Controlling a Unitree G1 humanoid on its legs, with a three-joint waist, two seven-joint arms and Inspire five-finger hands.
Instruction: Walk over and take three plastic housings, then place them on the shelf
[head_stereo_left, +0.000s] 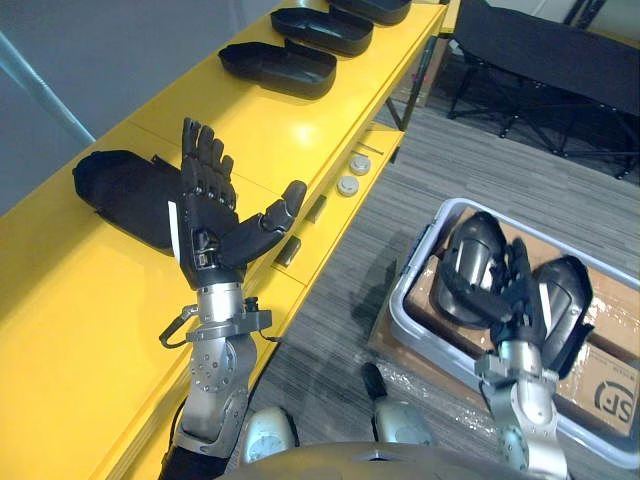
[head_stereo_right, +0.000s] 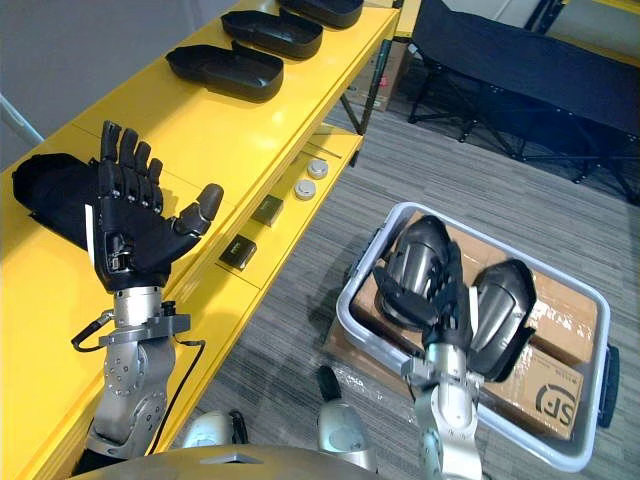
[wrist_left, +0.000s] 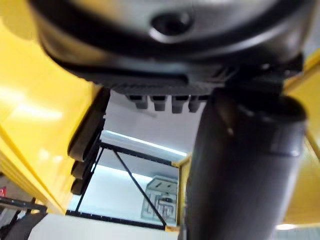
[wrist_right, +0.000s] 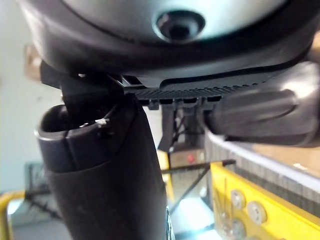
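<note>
Looking down from the head, we see our left hand (head_stereo_left: 205, 215) upright over the yellow shelf (head_stereo_left: 300, 130). Its fingers are straight and spread wide, the thumb is out to the side, and it holds nothing. Just behind it a black plastic housing (head_stereo_left: 115, 190) lies on the shelf top towards the back edge; we cannot tell whether the fingers touch it. Three more housings (head_stereo_left: 280, 65) lie in a row further along the same top. A broad stretch of bare yellow separates them from the near one.

The shelf's front edge runs diagonally away from us. Below it is a lower ledge with two round discs (head_stereo_left: 358, 165) and two small dark blocks (head_stereo_left: 288, 250) close to the lip.

Our right hand (head_stereo_right: 452, 305) is over the grey bin (head_stereo_left: 425, 240) on the floor. Its fingers are straight, and it sits between the left bin housing (head_stereo_right: 410, 265) and the right bin housing (head_stereo_right: 500, 305), gripping neither as far as we can see. Both housings rest on cardboard boxes (head_stereo_right: 555, 395) inside the rim.

A strip of grey carpet (head_stereo_left: 420, 170) lies between the shelf front and the bin's near corner and widens further away. A black folding frame (head_stereo_left: 540, 45) stands across the far side of the floor.
</note>
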